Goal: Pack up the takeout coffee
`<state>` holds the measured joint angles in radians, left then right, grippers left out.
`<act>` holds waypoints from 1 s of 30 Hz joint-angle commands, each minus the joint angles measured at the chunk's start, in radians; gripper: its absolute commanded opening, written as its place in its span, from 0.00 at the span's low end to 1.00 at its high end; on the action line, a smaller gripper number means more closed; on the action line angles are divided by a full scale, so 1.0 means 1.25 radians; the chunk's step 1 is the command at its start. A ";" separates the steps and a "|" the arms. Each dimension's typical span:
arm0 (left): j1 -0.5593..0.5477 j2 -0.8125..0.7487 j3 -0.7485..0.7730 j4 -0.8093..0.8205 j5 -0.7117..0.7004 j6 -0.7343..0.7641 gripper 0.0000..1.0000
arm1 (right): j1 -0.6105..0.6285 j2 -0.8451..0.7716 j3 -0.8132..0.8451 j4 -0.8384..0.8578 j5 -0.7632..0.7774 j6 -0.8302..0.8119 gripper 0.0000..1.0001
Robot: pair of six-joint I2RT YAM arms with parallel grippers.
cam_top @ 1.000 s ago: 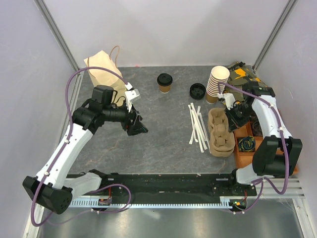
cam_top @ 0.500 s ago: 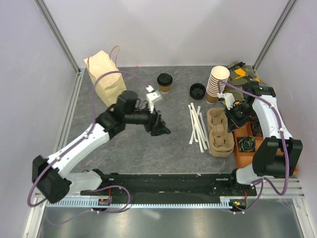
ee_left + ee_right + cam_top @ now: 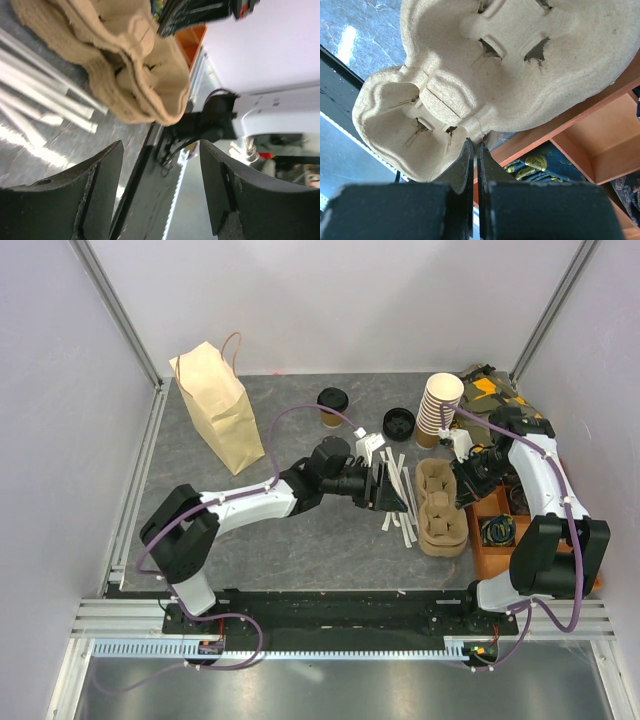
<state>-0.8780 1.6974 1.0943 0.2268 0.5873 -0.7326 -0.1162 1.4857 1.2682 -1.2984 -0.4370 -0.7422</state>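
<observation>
"Starting at the left claw (image 3: 390,490): what state is it in?"

"Fingers apart with nothing between them. It hangs just right of centre in the overhead view, above the white straws (image 3: 408,528) and just beside the pulp carrier (image 3: 443,510)."

"And the right claw (image 3: 474,142)?"

"Pressed together, with its tips at the carrier's right rim. I can't tell whether a sliver of rim is pinched."

"Where's the takeout coffee (image 3: 332,406)?"

"Upright on the surface (image 3: 300,540) at upper centre, lid on, well apart from both claws. The paper bag (image 3: 220,405) stands at upper left."

"So the step is taking hold of the carrier?"

"That's my reading. To do it well, the left claw should straddle the carrier's near wall, one finger inside a cup well and one outside. It should stay above the straws so none get trapped, and close gently because pulp crumples. The right claw should steady the far rim so the carrier doesn't skid."
</observation>
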 commanded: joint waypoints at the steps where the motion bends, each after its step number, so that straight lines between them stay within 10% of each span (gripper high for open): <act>1: -0.022 0.035 0.065 0.118 -0.003 -0.134 0.70 | -0.005 -0.002 0.000 0.007 -0.043 0.002 0.00; 30: -0.094 0.171 0.124 0.136 -0.100 -0.321 0.60 | -0.027 -0.035 -0.021 0.004 -0.031 -0.021 0.00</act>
<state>-0.9924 1.8957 1.2037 0.3691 0.4843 -1.1023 -0.1482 1.4734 1.2503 -1.2942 -0.4435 -0.7406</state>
